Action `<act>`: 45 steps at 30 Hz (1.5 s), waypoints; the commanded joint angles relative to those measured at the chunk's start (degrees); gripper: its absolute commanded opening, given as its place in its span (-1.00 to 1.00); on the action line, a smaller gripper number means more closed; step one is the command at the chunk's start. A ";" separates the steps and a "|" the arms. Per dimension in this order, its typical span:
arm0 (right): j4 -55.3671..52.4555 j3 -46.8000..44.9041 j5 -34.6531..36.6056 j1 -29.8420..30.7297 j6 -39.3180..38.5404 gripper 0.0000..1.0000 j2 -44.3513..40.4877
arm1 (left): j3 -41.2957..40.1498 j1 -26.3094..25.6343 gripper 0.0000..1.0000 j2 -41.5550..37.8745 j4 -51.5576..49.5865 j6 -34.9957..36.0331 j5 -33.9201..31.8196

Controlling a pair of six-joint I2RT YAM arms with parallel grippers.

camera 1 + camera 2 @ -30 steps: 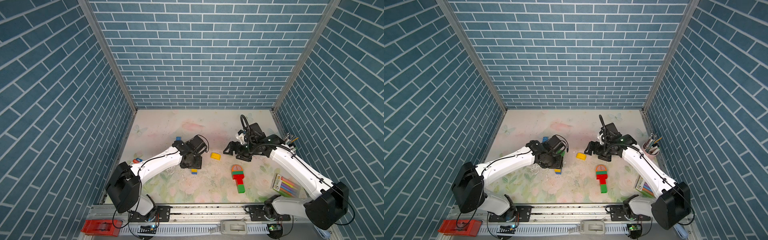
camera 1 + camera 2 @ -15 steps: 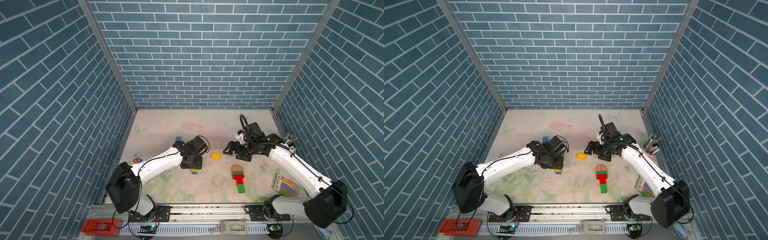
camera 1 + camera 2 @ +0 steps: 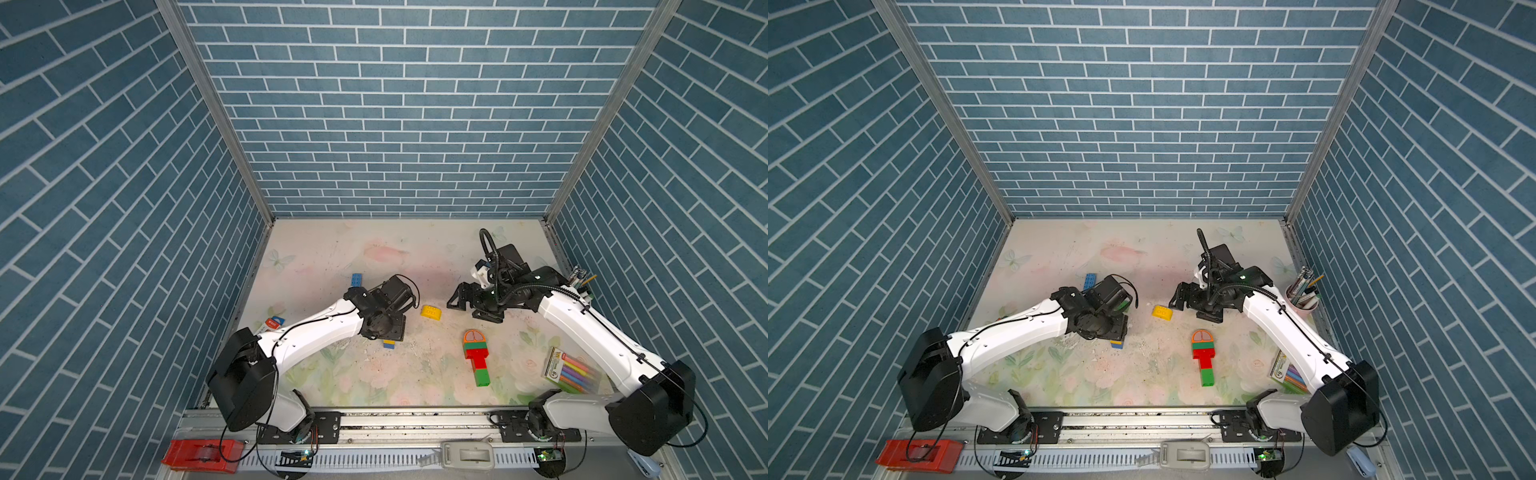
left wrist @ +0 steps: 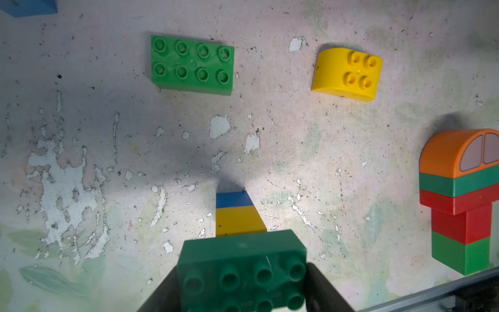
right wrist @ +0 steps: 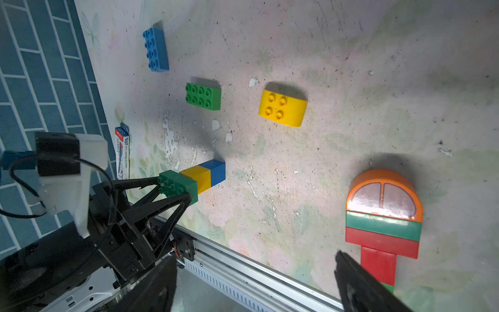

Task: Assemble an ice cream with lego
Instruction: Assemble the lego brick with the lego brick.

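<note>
The left gripper (image 5: pixel 175 188) pinches a dark green studded plastic brick (image 4: pixel 240 251) that carries a yellow brick (image 4: pixel 239 220) and a blue brick (image 4: pixel 233 199), and the blue end seems to touch the surface (image 4: pixel 324 162). Beyond its tips, a bright green oblong brick (image 4: pixel 192 69) and a yellow round-topped piece (image 4: pixel 347 74) lie loose, probably yet to be added. Close by the wide-spread, empty right gripper (image 3: pixel 471 306) lies a finished-looking orange-domed stack of green and red bricks (image 3: pixel 476 357).

Your left arm (image 3: pixel 316 332) and right arm (image 3: pixel 582 328) wear white shells between black joints, each ending in a bulky black shoulder housing (image 3: pixel 243 382). Black cables (image 3: pixel 482 241) trail along them. The left gripper (image 5: pixel 175 186) has black, open-framed fingers (image 5: pixel 137 182).
</note>
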 commanded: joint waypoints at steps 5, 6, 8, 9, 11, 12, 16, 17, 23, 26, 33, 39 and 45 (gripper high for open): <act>-2.65 1.80 1.33 0.13 -1.54 0.84 -0.17 | 2.13 -0.30 -1.00 9.46 -13.71 1.08 7.37; -2.53 1.71 1.33 0.13 -1.43 0.84 -0.08 | 2.16 -0.29 -1.00 9.84 -13.56 0.65 7.94; -2.49 1.75 1.33 0.13 -1.40 0.84 -0.16 | 2.10 -0.29 -1.00 10.08 -12.72 -0.96 8.28; -2.48 1.80 1.37 0.13 -1.32 0.84 -0.25 | 2.14 -0.21 -1.00 10.19 -12.28 -1.79 8.54; -2.77 1.88 1.66 0.13 -1.25 0.84 -0.65 | 1.35 0.25 -1.00 9.53 -10.95 -3.80 8.71; -3.06 1.88 1.84 0.13 -1.30 0.84 -0.82 | 0.90 0.39 -1.00 9.05 -10.71 -4.72 7.64; -3.89 1.89 2.19 0.13 -1.30 0.84 -1.40 | -3.05 2.39 -1.00 5.20 -6.35 -7.44 7.01; -3.98 1.93 2.21 0.13 -1.29 0.84 -1.40 | -3.57 2.59 -1.00 4.62 -5.37 -7.81 7.02; -3.97 2.32 1.91 0.12 -1.56 0.84 -0.63 | -2.87 2.61 -1.00 5.60 -2.80 -7.79 7.35; -4.12 2.66 1.77 0.12 -1.65 0.84 -0.26 | -1.48 2.61 -1.00 6.81 -3.65 -6.55 7.07; -5.19 2.95 2.01 0.09 -2.31 0.84 -0.34 | 2.21 2.35 -1.00 9.78 -9.72 -1.70 5.67; -5.59 2.67 2.52 0.09 -2.35 0.84 -0.56 | 5.16 1.50 -1.00 14.15 -15.01 -0.53 4.48; -5.73 2.12 2.92 0.10 -1.92 0.84 -1.27 | 5.93 0.09 -1.00 14.40 -14.60 -3.03 4.30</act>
